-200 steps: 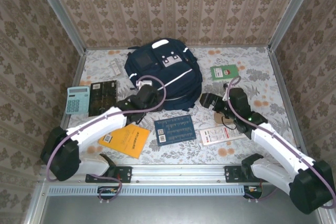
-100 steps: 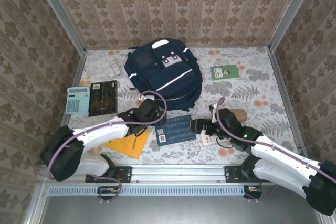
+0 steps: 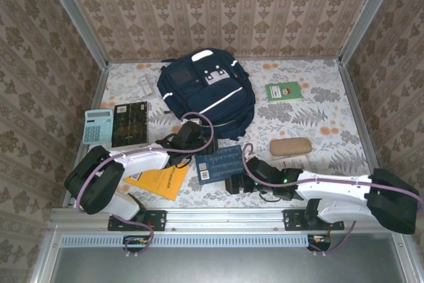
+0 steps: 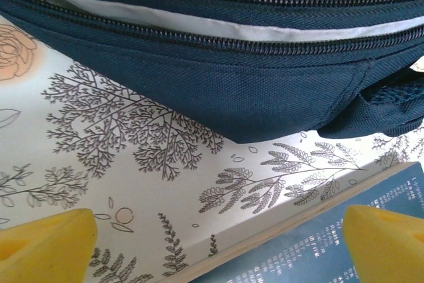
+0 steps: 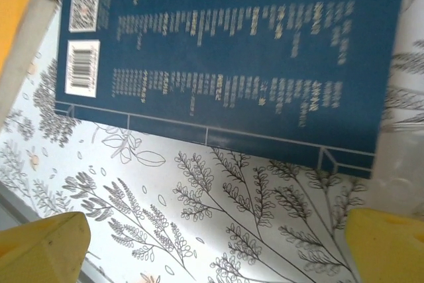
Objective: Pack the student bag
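Note:
The student bag point(image 3: 205, 91) is a large navy backpack with a white stripe, lying at the back centre of the table; its zipped lower edge point(image 4: 218, 64) spans the top of the left wrist view. My left gripper point(image 3: 201, 144) hovers open just in front of that edge, its yellow fingertips wide apart point(image 4: 215, 243), the left one over bare cloth and the right one over the corner of the blue book. A blue book point(image 3: 222, 162) lies right beside it point(image 4: 318, 250). My right gripper point(image 3: 232, 183) is low at the book's near edge, pointing left, open point(image 5: 215, 246) with only cloth between the fingers; the book's barcoded cover point(image 5: 232, 44) lies just ahead.
An orange book point(image 3: 159, 178) lies left of the blue one. A calculator point(image 3: 98, 126) and a black pad point(image 3: 130, 122) sit at the left. A green booklet point(image 3: 283, 90) and a tan pencil case point(image 3: 291, 146) lie at the right. A metal rail point(image 3: 218, 217) runs along the near edge.
My right arm has swung from beside the bag down and left to the blue book's near edge, uncovering the tan pencil case. The left gripper shifted slightly toward the book.

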Robot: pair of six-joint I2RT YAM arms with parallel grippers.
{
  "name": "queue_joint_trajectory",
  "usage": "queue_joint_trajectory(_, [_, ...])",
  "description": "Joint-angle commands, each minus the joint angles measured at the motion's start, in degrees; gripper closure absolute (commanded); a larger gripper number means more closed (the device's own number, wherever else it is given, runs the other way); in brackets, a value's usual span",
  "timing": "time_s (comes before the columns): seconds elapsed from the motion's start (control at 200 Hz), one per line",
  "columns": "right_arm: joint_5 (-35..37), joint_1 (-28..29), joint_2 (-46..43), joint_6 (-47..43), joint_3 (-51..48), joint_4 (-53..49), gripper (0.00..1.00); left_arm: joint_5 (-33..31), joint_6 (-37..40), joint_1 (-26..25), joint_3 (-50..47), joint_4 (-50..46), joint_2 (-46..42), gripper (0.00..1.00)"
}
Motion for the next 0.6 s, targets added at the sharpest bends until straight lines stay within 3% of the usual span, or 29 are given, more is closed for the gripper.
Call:
queue_joint_trajectory(0.0, [1.58,1.44,4.62,3.67,1.59,5.53,0.00,1.92,-1.42,0.45,-0.92,2.19,0.80,0.04])
queue_joint_trajectory(0.115, [2.55,1.96,8.57,4.91,2.23,9.07,0.00,2.31,-0.81,0.71,-1.00,1.42,1.25,0.05])
queue_joint_trajectory(0.26, [5.59,1.01,12.14,1.97,7.24,5.64,0.00,3.07,-1.35,1.89,-3.08,2.88,1.20,0.06])
queue_joint_trajectory(0.595, [1.74,-8.55,15.40,-2.76,11.27,9.16,0.00,7.73,-2.22,5.42,-7.11,5.06,-1.33,0.08])
